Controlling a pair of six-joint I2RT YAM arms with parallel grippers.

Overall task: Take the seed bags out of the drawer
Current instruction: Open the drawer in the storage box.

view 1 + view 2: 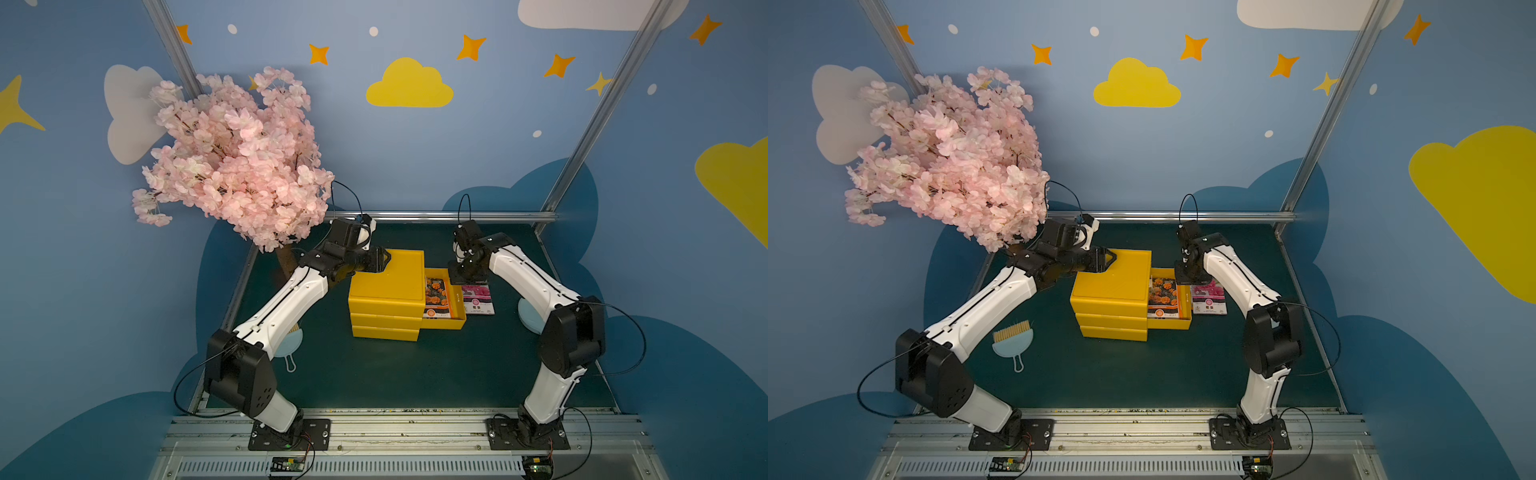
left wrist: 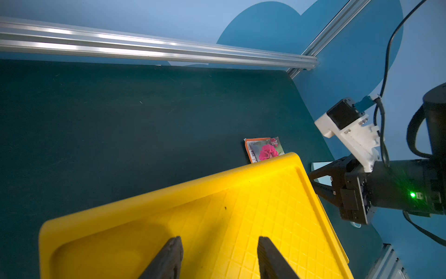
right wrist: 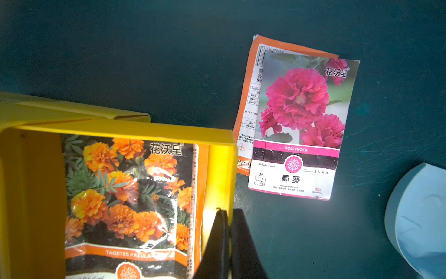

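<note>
The yellow cabinet (image 1: 386, 282) stands mid-table with its middle drawer (image 1: 444, 323) pulled out to the right. The orange-flower seed bag (image 1: 437, 298) (image 3: 125, 198) lies flat inside the drawer. The pink-flower seed bag (image 1: 478, 298) (image 3: 299, 120) lies on the green mat just beyond the drawer's outer wall, on top of another packet with an orange border. My right gripper (image 1: 466, 279) (image 3: 228, 211) is shut, its tips pinching the drawer's outer wall. My left gripper (image 1: 384, 257) (image 2: 218, 239) is open over the cabinet's top.
A pink blossom tree (image 1: 232, 158) overhangs the back left corner behind the left arm. A pale blue brush and dustpan (image 1: 1013, 340) lie on the mat at the left. A pale blue round object (image 3: 420, 217) sits near the right arm. A metal rail (image 1: 436, 216) bounds the back.
</note>
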